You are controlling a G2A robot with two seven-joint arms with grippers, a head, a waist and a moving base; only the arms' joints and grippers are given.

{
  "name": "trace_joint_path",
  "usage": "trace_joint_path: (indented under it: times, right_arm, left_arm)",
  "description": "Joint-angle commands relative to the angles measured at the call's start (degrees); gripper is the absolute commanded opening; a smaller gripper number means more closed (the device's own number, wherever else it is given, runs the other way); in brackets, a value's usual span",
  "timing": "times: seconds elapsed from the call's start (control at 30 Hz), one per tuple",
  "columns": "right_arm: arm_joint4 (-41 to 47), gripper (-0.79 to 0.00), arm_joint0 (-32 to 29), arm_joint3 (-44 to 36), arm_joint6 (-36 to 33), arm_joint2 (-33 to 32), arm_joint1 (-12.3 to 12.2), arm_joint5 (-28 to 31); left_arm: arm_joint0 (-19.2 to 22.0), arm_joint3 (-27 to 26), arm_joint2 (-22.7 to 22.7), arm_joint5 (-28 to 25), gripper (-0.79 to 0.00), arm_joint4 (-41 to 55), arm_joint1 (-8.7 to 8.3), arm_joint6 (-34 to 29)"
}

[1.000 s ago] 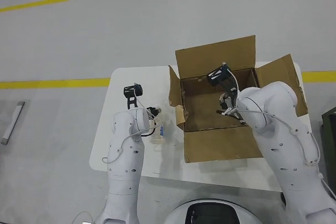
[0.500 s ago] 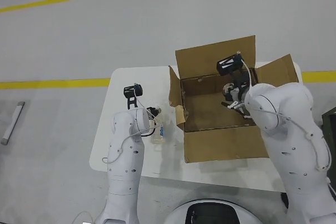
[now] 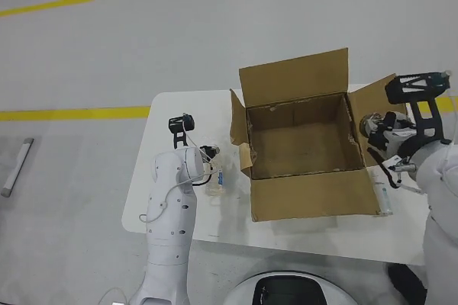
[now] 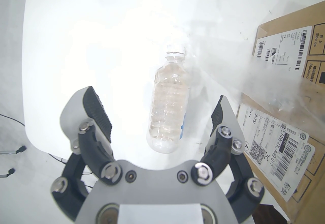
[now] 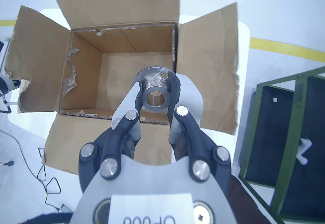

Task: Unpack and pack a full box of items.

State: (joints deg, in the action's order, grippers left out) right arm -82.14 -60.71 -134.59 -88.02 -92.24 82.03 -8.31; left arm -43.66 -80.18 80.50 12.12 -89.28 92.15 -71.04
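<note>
- Right gripper (image 5: 156, 94) pinching metal flange (image 5: 152, 77) by the hub, wide face pointing away; held above the right flap of the box (image 5: 137, 40).
- Left gripper (image 4: 155, 98) spread, hovering over bottle (image 4: 168, 113) lying on table (image 3: 183, 107) just beside the box.
- Step judged: unpacking, flange bound for table.
- Grip firm; smooth steel, probably heavy, may slip.
- Carry past flap edge, lower onto wide face, release only once resting.

White table (image 3: 175, 145), rounded corners, on grey floor (image 3: 99, 46). Yellow line (image 3: 61, 114) across floor, passing behind table. Grey bar (image 3: 17, 166) flat on floor, well apart from table. Green frame (image 5: 292, 120) with black panels beside table. Black cables (image 4: 21, 149) on floor near table edge.
</note>
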Motion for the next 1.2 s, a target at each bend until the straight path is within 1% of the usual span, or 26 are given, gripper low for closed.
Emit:
trace_joint_path:
  times: [0.0,0.13,0.3,0.47,0.67,0.9,1.0,1.1,1.17]
  right_arm:
    - [-0.63,-0.785,-1.25,-0.05,0.02,-1.70,-0.17,-0.16]
    - [-1.81,-0.785,-3.08,-0.05,0.02,-4.71,-0.53,0.25]
    - [1.84,-0.785,-6.66,-0.05,0.02,-10.06,-0.85,0.26]
    - [3.86,-0.785,-10.60,-0.05,0.02,-16.39,-1.42,2.75]
    - [8.19,-0.785,-18.48,-0.05,1.79,-23.17,-1.57,3.36]
    - [11.46,-0.785,-28.22,-0.05,8.34,-24.97,-1.16,1.71]
    - [10.14,-0.785,-31.60,-0.05,10.68,-24.63,-1.05,0.88]
    - [12.19,-0.785,-34.33,0.32,13.38,-23.95,-0.83,0.26]
    - [11.96,-0.785,-35.63,1.82,15.13,-23.94,-0.85,0.68]
  left_arm:
    - [0.00,0.00,0.00,0.00,0.000,0.00,0.00,0.00]
    - [0.00,0.00,0.00,0.00,0.000,0.00,0.00,0.00]
    - [0.00,0.00,0.00,0.00,0.000,0.00,0.00,0.00]
    - [0.00,0.00,0.00,0.00,0.000,0.00,0.00,0.00]
    - [0.00,0.00,0.00,0.00,0.000,0.00,0.00,0.00]
    - [0.00,0.00,0.00,0.00,0.000,0.00,0.00,0.00]
    - [0.00,0.00,0.00,0.00,0.000,0.00,0.00,0.00]
    - [0.00,0.00,0.00,0.00,0.000,0.00,0.00,0.00]
    - [0.00,0.00,0.00,0.00,0.000,0.00,0.00,0.00]
